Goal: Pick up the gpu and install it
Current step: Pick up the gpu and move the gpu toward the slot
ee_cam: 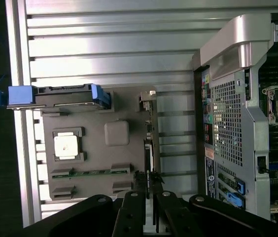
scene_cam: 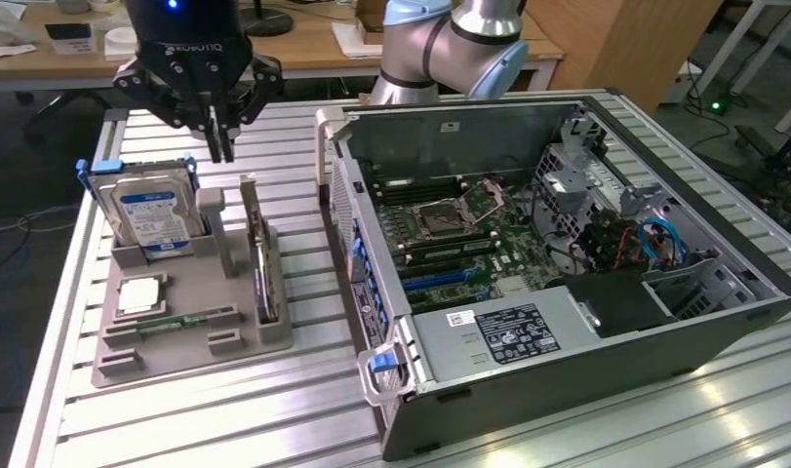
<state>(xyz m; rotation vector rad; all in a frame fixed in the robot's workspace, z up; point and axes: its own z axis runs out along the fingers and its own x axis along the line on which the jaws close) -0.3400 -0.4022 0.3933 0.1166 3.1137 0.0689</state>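
The gpu (scene_cam: 257, 253) is a thin dark card standing on its long edge in a slot of the grey holder (scene_cam: 187, 339) on the table; the wrist view shows the gpu (ee_cam: 149, 143) edge-on with its pale bracket end. My gripper (scene_cam: 222, 148) hangs above the near part of the holder, in line with the gpu, its fingers drawn together with nothing held. In the wrist view my gripper (ee_cam: 150, 218) lines up with the near end of the card. The open computer case (scene_cam: 460, 132) lies at the exterior view's right with its motherboard (scene_cam: 463, 234) exposed.
The holder (ee_cam: 94, 113) also carries a silver hard drive (scene_cam: 152, 210) in blue rails, a square processor (scene_cam: 140, 294) and a green memory stick (scene_cam: 180, 319). The case's rear panel (ee_cam: 227, 123) stands close beside the holder. A desk and a wooden cabinet lie beyond the table.
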